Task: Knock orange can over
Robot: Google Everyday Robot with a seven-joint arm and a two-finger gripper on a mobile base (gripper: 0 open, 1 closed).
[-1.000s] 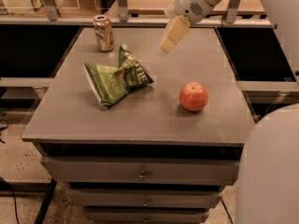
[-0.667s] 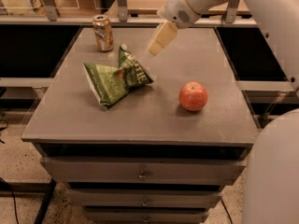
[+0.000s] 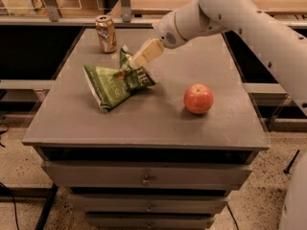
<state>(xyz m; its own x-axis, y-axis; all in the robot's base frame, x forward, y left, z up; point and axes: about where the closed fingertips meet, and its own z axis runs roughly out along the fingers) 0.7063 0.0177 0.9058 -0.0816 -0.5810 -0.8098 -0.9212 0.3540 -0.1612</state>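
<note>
The orange can [image 3: 106,33] stands upright at the back left of the grey table top [image 3: 144,123]; it is orange-gold with a silver top rim. My gripper [image 3: 139,59] hangs on the white arm that reaches in from the upper right. It is above the green chip bag [image 3: 116,80], to the right of the can and somewhat nearer the front. There is a gap between the gripper and the can.
A red-orange apple [image 3: 198,98] sits on the right half of the table. The crumpled green chip bag lies at the middle left. The table has drawers [image 3: 144,176] below. A rail and shelving run behind the table.
My gripper has moved left and down across the table, from the back right toward the chip bag and the can. The can and apple have not moved; the bag has shifted slightly left.
</note>
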